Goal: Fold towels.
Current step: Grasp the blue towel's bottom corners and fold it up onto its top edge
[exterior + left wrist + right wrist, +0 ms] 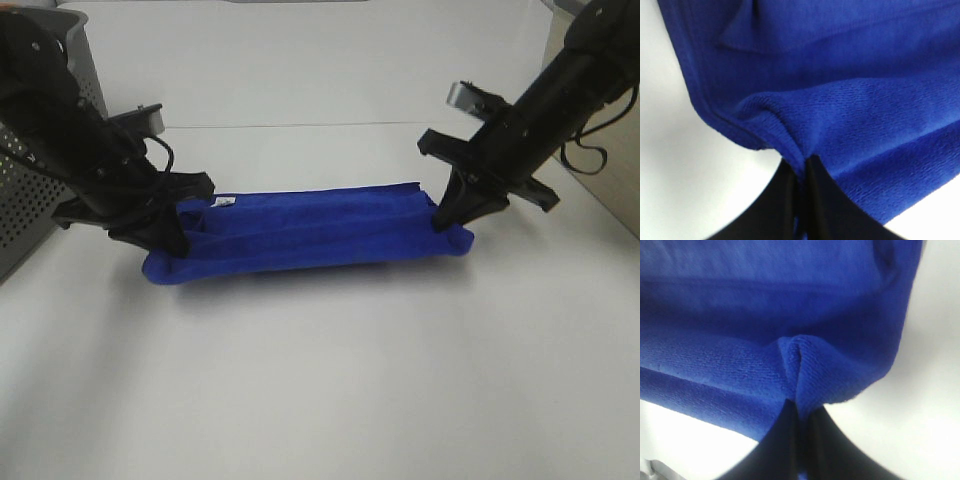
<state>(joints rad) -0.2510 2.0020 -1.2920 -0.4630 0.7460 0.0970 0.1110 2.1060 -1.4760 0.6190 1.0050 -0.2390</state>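
Observation:
The royal-blue towel [310, 235] lies on the white table as a long folded band, with its small white tag [225, 202] near the left end. My left gripper [172, 238] is shut on the towel's left end; the left wrist view shows blue fabric [850, 100] pinched between the black fingers [785, 210]. My right gripper [446, 222] is shut on the towel's right end; the right wrist view shows a fold of the towel [800, 365] pinched between its fingers [780, 450].
A grey perforated basket [30, 190] stands at the far left behind the left arm. A brown surface [610, 170] borders the table at the right edge. The white table [320, 380] stretches in front of the towel.

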